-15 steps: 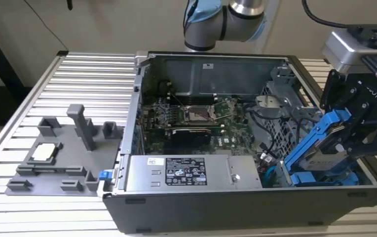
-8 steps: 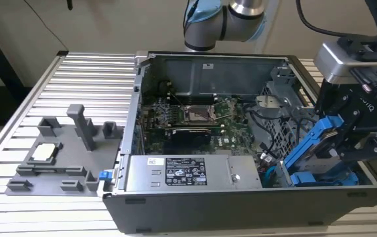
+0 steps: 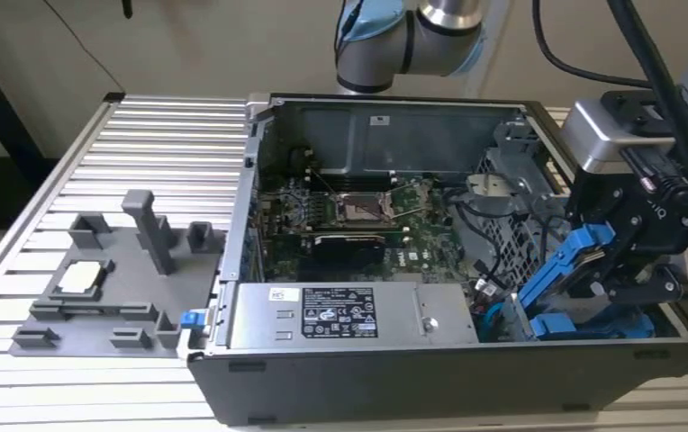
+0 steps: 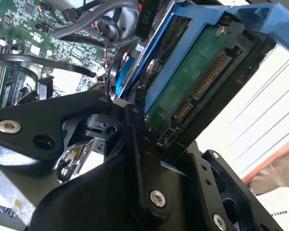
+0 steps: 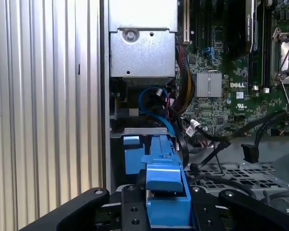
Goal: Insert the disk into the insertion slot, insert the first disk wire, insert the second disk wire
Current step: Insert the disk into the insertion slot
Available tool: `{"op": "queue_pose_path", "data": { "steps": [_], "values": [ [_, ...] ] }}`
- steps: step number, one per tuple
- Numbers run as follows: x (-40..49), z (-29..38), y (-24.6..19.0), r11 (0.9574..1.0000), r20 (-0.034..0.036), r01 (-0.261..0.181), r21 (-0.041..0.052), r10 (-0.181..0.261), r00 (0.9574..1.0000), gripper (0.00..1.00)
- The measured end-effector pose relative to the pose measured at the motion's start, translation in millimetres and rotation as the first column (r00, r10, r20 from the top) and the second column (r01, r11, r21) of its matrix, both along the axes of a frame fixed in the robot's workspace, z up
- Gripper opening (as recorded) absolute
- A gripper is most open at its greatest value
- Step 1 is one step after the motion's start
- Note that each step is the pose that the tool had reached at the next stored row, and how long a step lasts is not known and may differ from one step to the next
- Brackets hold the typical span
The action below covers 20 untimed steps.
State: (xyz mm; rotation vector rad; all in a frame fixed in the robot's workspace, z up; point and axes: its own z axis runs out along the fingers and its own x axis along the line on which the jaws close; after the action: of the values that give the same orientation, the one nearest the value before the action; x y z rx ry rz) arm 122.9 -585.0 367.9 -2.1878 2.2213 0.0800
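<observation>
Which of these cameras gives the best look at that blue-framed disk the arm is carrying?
The second wrist view: the disk is close up, its green board, connector pins and blue frame plain. The exterior view shows it small, tilted in the gripper over the case. The first wrist view catches its blue handle end.

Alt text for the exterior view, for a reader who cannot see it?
A robot arm's gripper holds the blue-framed disk tilted over the exterior view's right end of an open computer case. The motherboard lies exposed inside; a grey fixture sits on the slatted table to the exterior view's left.
</observation>
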Motion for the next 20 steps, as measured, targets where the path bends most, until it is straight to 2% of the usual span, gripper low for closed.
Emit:
{"op": "queue_pose_path", "data": {
  "steps": [10,11,12,14,16,17,18,20],
  "values": [
    [-0.2,-0.2,0.0,1.0,-0.0004,-0.002,-0.0001,0.002,1.0,0.33],
    [-0.2,-0.2,0.0,1.0,-0.0001,-0.002,-0.0001,0.002,1.0,0.4],
    [-0.2,-0.2,0.0,1.0,-0.0001,-0.002,-0.0001,0.002,1.0,0.4],
    [-0.2,-0.2,0.0,1.0,-0.0001,-0.002,0.0,0.002,1.0,0.52],
    [-0.2,-0.2,0.0,1.0,-0.0001,-0.002,0.0,0.002,1.0,0.52],
    [-0.2,-0.3,0.0,1.0,-0.0001,-0.002,0.0,0.002,1.0,0.58],
    [-0.2,0.0,0.1,1.0,-0.0001,-0.002,-0.0003,0.002,1.0,0.58],
    [-0.2,2.3,0.1,1.0,-0.0002,-0.001,-0.0059,0.001,1.0,0.58]
  ]
}}
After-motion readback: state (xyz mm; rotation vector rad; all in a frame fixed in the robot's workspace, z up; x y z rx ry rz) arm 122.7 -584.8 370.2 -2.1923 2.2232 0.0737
